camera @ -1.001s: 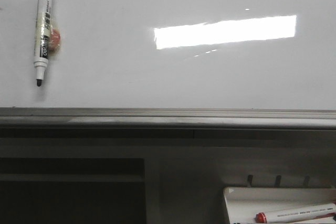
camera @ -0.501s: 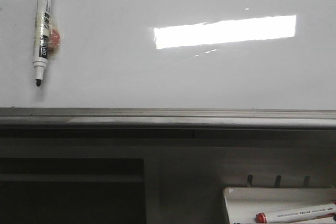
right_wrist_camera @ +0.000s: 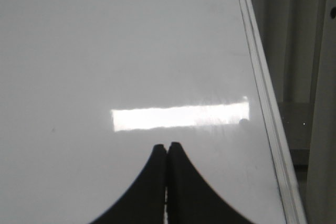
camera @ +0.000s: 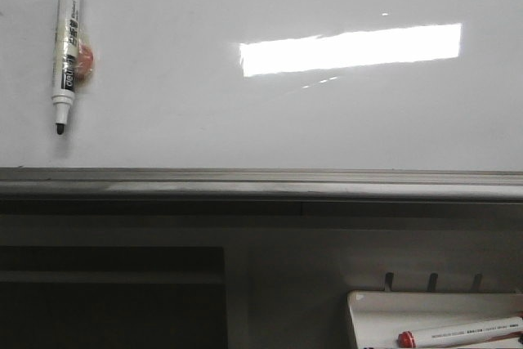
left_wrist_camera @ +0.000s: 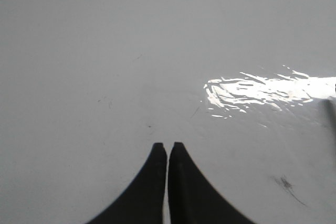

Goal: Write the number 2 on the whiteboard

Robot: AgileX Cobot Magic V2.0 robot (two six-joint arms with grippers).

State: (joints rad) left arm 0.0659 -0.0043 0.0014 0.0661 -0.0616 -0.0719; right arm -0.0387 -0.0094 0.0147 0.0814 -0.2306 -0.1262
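The whiteboard (camera: 286, 128) fills the upper front view, glossy white with a bright rectangular reflection and a grey edge rail (camera: 261, 184). No number 2 shows on it. A black-tipped white marker (camera: 66, 42) lies on the board at the far left, uncapped tip toward the rail, an orange-red blob beside it. Neither gripper shows in the front view. My left gripper (left_wrist_camera: 167, 145) is shut and empty over the board (left_wrist_camera: 131, 66). My right gripper (right_wrist_camera: 167, 146) is shut and empty over the board (right_wrist_camera: 131, 51), near its rail (right_wrist_camera: 262, 103).
A small white tray (camera: 433, 316) at the lower right holds a red-capped marker (camera: 462, 333). Dark shelving (camera: 114, 292) lies below the rail. Faint dark smudges (left_wrist_camera: 286, 184) mark the board in the left wrist view.
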